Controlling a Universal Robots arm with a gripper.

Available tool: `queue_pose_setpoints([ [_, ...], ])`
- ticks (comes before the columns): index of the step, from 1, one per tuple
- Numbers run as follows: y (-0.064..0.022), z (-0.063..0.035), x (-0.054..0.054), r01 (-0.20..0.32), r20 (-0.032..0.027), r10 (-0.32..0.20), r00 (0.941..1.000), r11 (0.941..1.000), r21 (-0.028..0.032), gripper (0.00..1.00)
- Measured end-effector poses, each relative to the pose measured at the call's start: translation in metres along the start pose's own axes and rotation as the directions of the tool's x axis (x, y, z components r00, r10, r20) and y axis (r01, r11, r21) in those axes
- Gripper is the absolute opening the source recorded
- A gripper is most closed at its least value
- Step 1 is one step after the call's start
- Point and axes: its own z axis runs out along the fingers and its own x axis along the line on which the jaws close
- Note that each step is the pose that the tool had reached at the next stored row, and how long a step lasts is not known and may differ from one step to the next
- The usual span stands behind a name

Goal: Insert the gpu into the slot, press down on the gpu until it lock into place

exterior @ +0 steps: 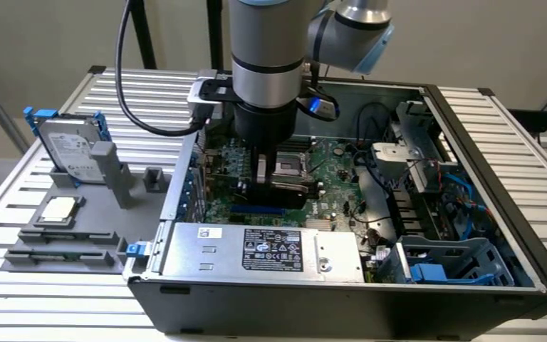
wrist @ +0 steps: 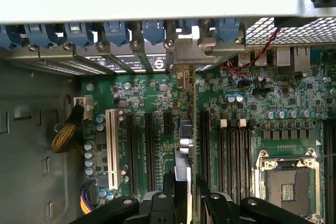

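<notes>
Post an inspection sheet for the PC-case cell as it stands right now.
Surface: slatted metal table carrying an open PC case.
Job's things: gpu held on edge directly over the blue slot; cannot tell if seated.
Clutter: hard drive and a chip in grey fixtures at the exterior view's left; power-supply box inside the case.
Grippers: gripper, fingers closed on the gpu.
Cables: black cable looping to the wrist; yellow bundle and red wires inside the case.
Surroundings: plain wall.
</notes>
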Motion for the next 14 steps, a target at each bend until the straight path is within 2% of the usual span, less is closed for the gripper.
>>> queue_pose_setpoints([
  [8, 0.0027, 0.0012, -0.0017, 0.004, 0.0, -0.004, 1.0, 1.0, -0.0002, 0.26],
  [14, 0.0034, 0.0031, -0.0018, 0.027, 0.0005, -0.027, 0.9996, 0.9996, -0.0008, 0.26],
])
